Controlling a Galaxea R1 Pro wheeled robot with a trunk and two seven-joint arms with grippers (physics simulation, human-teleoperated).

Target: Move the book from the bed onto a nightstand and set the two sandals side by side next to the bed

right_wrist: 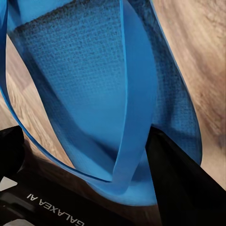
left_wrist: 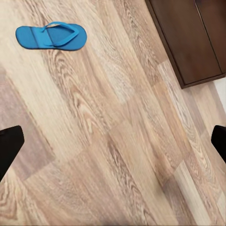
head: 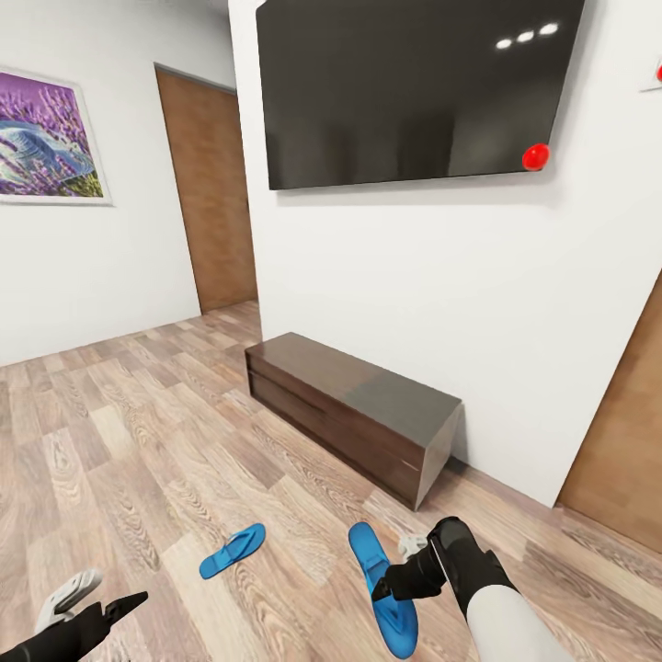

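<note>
In the head view the right hand grips one sandal, apparently off the floor; its wrist camera shows a finger under the strap. The other sandal lies at its nine o'clock, near the sideboard. Left hand released.

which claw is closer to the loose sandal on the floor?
Left, I'd judge. The left claw hangs open, off to the side of the loose sandal. The right claw sits farther off, shut on the other sandal.
</note>
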